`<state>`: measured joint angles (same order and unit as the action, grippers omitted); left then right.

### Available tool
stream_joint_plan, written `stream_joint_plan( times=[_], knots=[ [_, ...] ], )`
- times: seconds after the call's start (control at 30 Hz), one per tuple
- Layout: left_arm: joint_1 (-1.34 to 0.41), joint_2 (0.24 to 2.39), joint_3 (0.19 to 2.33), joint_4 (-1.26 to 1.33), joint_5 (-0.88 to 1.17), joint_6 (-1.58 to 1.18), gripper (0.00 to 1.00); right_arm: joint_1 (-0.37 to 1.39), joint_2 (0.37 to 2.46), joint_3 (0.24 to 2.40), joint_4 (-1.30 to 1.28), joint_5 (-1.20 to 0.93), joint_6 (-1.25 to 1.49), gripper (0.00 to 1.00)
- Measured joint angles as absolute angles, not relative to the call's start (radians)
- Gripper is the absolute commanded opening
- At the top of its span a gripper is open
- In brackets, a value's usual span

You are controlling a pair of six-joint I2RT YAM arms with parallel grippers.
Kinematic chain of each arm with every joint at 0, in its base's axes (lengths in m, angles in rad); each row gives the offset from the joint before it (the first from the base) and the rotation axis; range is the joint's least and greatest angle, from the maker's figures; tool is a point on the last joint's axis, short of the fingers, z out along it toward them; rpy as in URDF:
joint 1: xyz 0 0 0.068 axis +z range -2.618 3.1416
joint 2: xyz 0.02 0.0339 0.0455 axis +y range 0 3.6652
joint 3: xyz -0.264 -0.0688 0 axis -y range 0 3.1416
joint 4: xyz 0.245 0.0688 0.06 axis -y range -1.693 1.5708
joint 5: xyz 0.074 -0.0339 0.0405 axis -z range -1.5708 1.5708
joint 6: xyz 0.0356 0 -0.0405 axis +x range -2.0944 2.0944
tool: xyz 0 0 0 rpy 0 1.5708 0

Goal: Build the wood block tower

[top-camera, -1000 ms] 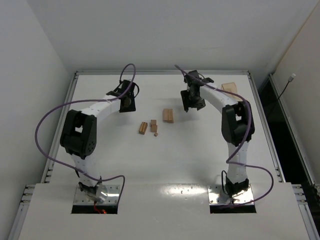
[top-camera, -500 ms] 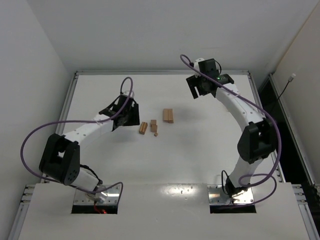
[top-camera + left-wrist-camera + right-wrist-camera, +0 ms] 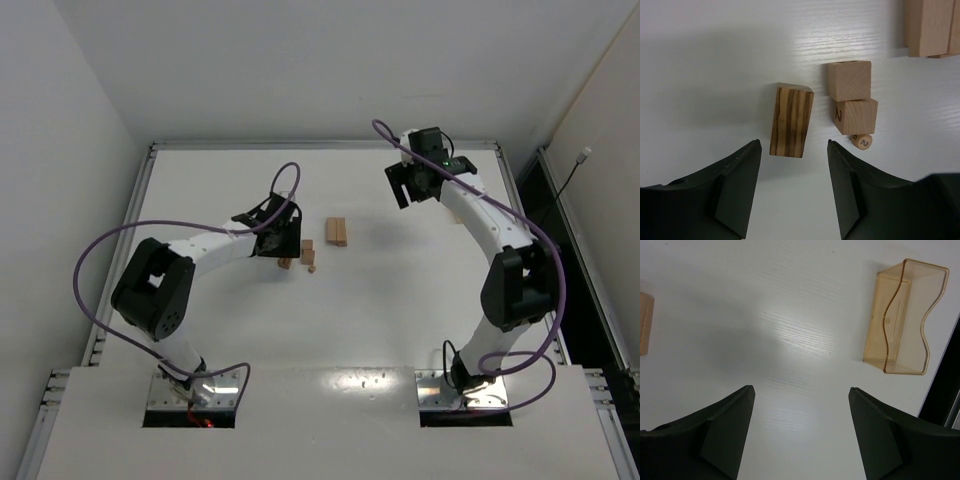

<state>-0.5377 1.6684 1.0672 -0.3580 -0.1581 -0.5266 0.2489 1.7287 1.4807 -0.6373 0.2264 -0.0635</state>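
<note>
In the left wrist view my left gripper [image 3: 794,145] hangs open just short of a dark-striped wood block [image 3: 791,121] lying on the white table, with nothing between the fingers. To the right of that block lie two light cube blocks [image 3: 849,80] [image 3: 855,115] and a small round peg [image 3: 861,142]. The tower [image 3: 339,231], a short stack of tan bars, stands further right; the left wrist view catches its edge [image 3: 932,27]. From above, the left gripper [image 3: 284,243] covers part of the loose blocks [image 3: 308,250]. My right gripper [image 3: 801,389] is wide open over bare table, back right of the tower [image 3: 407,185].
A translucent tan plastic tray [image 3: 905,317] lies on the table ahead and to the right of the right gripper, near the table's dark right edge [image 3: 945,390]. A tan block edge [image 3: 645,325] shows at the far left of that view. Purple cables loop over both arms.
My left arm has swung right and down onto the loose blocks, its jaws opening. The right arm has lifted back toward the far right, and its jaws have spread wide.
</note>
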Motion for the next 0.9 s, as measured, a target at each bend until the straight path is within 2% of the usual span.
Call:
stream_joint_plan(
  times=[0.57,0.9],
  knots=[
    [-0.547,1.732,1.162,-0.381,-0.202,-0.507,0.52,0.213,1.724,1.48,-0.638,0.172,-0.051,0.73],
    [-0.597,1.8,1.355,-0.406,-0.112,-0.349,0.6,0.213,1.724,1.479,-0.653,0.143,-0.049,0.73]
  ],
)
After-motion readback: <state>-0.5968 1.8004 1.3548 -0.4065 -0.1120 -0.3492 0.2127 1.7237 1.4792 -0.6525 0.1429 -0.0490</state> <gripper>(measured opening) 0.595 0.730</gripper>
